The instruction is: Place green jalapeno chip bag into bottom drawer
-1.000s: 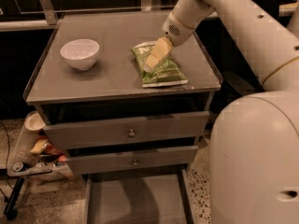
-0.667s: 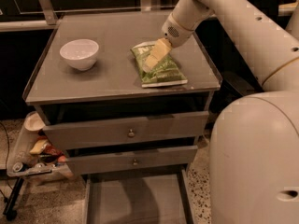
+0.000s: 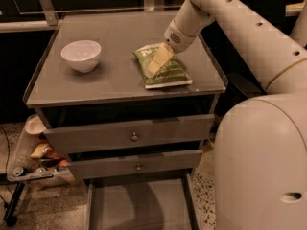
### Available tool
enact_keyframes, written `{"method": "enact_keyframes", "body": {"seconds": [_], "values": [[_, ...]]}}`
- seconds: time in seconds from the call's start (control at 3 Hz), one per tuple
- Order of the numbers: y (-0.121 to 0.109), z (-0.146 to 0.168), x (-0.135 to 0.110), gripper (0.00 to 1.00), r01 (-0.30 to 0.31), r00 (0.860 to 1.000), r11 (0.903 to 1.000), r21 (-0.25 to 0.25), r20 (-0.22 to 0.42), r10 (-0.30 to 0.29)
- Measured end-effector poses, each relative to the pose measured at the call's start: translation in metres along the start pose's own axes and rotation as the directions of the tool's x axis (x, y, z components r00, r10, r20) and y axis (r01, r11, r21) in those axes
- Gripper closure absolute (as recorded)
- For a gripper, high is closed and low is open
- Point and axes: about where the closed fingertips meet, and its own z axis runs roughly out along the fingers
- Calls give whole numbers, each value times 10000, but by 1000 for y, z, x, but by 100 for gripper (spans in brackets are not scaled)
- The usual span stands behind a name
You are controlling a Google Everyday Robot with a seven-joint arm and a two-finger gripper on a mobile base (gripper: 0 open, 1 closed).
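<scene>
The green jalapeno chip bag (image 3: 169,72) lies flat on the right part of the grey cabinet top (image 3: 115,42), near its front edge. My gripper (image 3: 156,63) reaches down from the upper right and sits over the bag's left half, its pale fingers touching or just above the bag. The bottom drawer (image 3: 139,207) is pulled out at the foot of the cabinet, showing a flat grey floor with low side walls and nothing in it.
A white bowl (image 3: 81,55) stands on the left of the cabinet top. Two upper drawers (image 3: 132,135) with small knobs are closed. My robot body (image 3: 261,162) fills the lower right. A rack of small items (image 3: 33,162) sits on the floor at left.
</scene>
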Motion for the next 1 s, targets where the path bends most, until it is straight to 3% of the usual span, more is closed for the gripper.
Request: {"method": "enact_keyframes", "body": {"seconds": [0.33,1.0], "values": [[-6,10,3,0,23,9998,9999,129,-174,-21],[-6,10,3,42,23,9998,9999,129,-175,-21]]}}
